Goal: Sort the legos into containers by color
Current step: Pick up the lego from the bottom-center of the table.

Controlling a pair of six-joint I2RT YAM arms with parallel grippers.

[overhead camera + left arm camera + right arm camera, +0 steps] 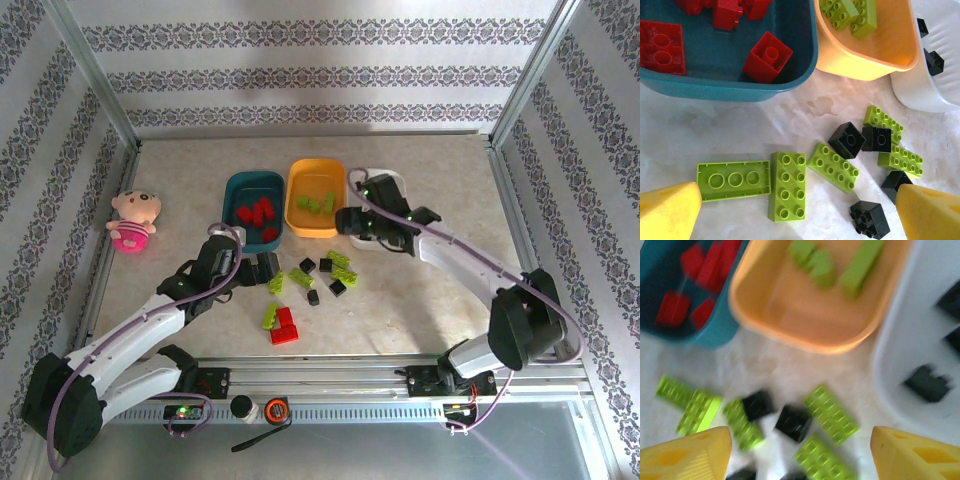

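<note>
Sorting looks roughly half done. The dark teal tray (715, 90) holds the red bricks (767, 57) already sorted, about 6 of them. The orange-yellow tray (860, 65) beside it holds 3 or so lime-green bricks (847, 12). The white tray (920, 95), at the right end of the row, has black bricks (934, 60) in it. The right wrist view is blurred, so 3 is only a likely count there.

Loose pieces lie on the worktop (430, 300) in front of the trays. There are at least 5 lime-green bricks, among them a long plate (733, 180) lying underside up, and 4 black bricks (846, 139) mixed in with them. Nearer the arm bases sits a small cluster of red bricks (285, 327) with 1 more green brick (270, 315) touching it.

The left fingers (667, 212) are spread fully wide and grasp nothing, hovering over the loose green and black pile. The right fingers (685, 455) are also parted with nothing between them, above the gap between the orange-yellow and white trays.

All 3 colours are left to finish, green most of all.
</note>
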